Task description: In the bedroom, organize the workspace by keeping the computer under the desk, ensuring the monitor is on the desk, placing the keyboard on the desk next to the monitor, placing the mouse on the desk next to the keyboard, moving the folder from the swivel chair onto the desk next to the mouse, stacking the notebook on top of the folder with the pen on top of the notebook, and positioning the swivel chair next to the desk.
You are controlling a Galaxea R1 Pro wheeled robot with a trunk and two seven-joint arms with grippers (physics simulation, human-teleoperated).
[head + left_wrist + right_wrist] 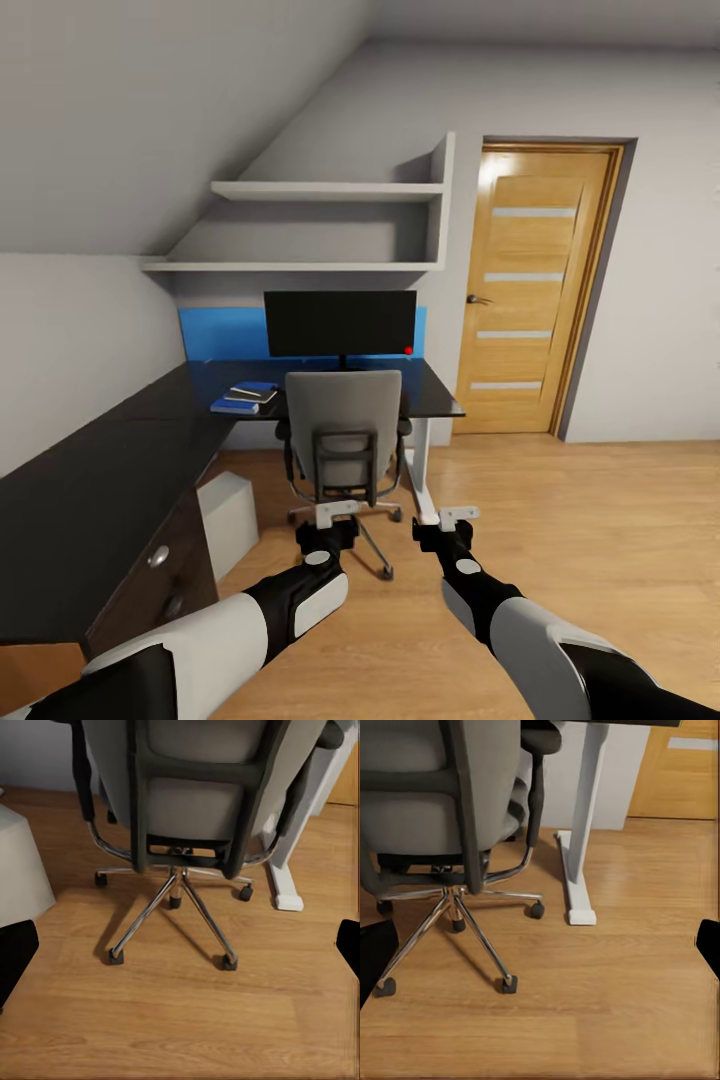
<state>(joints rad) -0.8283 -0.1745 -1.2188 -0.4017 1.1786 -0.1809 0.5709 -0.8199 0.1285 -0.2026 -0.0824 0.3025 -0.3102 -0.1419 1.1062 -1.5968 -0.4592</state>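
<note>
Here swivel chair (344, 430) faces desk (90, 480); no writing.

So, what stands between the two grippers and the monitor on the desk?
In the head view, the swivel chair stands between both grippers and the monitor, its grey back toward the robot, hiding part of the desk edge.
</note>
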